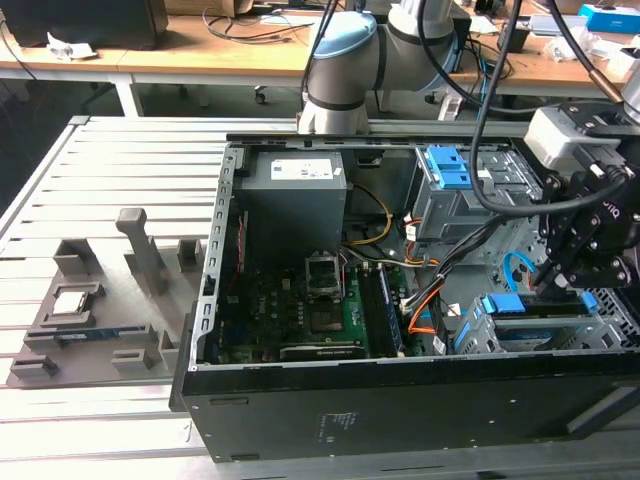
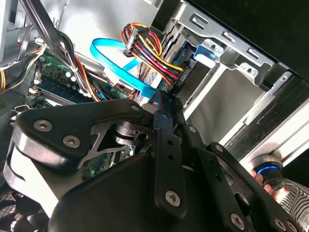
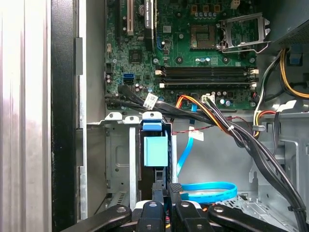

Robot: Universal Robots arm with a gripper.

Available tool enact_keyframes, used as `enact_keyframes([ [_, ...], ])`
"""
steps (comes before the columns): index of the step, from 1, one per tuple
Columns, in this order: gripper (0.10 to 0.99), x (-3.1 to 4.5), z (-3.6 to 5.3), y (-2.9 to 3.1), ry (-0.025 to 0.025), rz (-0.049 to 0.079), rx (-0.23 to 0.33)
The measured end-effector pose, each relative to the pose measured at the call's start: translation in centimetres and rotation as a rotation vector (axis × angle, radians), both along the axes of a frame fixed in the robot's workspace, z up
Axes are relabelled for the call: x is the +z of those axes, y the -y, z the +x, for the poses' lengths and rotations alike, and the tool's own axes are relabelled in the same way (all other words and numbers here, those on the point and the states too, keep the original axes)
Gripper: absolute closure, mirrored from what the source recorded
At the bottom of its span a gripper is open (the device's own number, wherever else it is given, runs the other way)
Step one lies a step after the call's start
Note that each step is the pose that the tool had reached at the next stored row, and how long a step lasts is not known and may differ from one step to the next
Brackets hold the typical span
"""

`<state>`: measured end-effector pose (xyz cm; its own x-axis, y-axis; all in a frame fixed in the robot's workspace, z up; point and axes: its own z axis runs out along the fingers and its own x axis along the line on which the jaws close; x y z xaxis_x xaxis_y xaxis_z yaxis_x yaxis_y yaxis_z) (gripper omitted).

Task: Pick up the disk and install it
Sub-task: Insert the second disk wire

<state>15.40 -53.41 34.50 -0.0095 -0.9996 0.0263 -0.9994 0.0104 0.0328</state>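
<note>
The disk [image 1: 503, 304] stands edge-up in the grey drive cage [image 1: 480, 335] at the lower corner of the open computer case, on the exterior view's right. Only its blue rail ends and a dark strip between them show. My gripper [image 1: 553, 283] is right over that slot with its fingers closed on the disk's top edge. In the first wrist view the gripper [image 3: 167, 191] points at the cage's light-blue latch [image 3: 155, 150] and the dark slot under it. In the second wrist view the gripper [image 2: 164, 104] has its tips by a blue part.
Black and orange cables [image 1: 440, 290] and a blue flat cable [image 3: 207, 191] run close beside the cage. A second cage with blue latches [image 1: 455, 170] sits behind it. The power supply [image 1: 295, 190] and motherboard [image 1: 300, 310] fill the case's other half. A grey fixture with a chip [image 1: 75, 300] lies outside.
</note>
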Motion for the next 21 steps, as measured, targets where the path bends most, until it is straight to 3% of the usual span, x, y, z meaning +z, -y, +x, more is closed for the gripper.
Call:
enact_keyframes([
  [4,0.925,0.01,-0.68,0.00,0.0002,0.000,0.000],
  [14,0.925,-0.05,-1.09,0.36,0.0002,0.002,0.001],
  [15,0.925,-0.06,-0.96,0.36,0.0002,0.005,0.002],
  [16,0.925,-0.06,-0.62,0.39,0.0003,0.040,0.008],
  [17,0.925,0.26,-0.59,1.06,0.0001,0.040,0.010],
  [21,0.925,0.21,-0.33,1.07,-0.0019,0.040,0.010],
])
